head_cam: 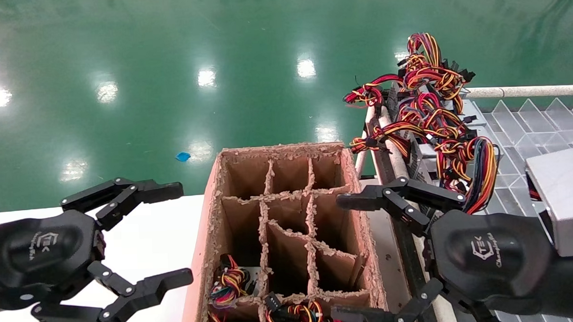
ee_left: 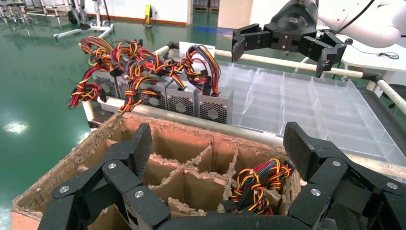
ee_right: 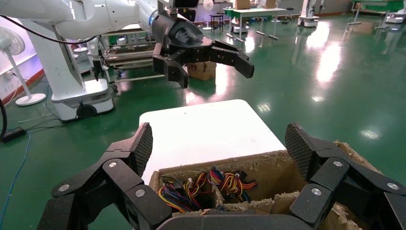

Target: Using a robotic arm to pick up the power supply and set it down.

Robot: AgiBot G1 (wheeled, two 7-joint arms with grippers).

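Several grey power supplies (ee_left: 182, 99) stand in a row on the rack at the right, their red, yellow and black wires (head_cam: 427, 103) piled on top. More wire bundles (head_cam: 228, 281) (ee_right: 210, 184) show in the near cells of the cardboard box (head_cam: 212, 216); the units under them are hidden. My right gripper (head_cam: 340, 259) (ee_right: 218, 146) hovers open over the box's near right edge, holding nothing. My left gripper (head_cam: 184, 231) (ee_left: 220, 148) hangs open and empty above the white table (head_cam: 156, 242), left of the box.
The box's far cells (head_cam: 287, 173) hold nothing. A clear plastic divider tray (ee_left: 311, 105) lies on the rack to the right of the power supplies, edged by a pale rail (head_cam: 527, 91). Green floor (head_cam: 216, 63) lies beyond. A small blue scrap (head_cam: 182, 156) is on the floor.
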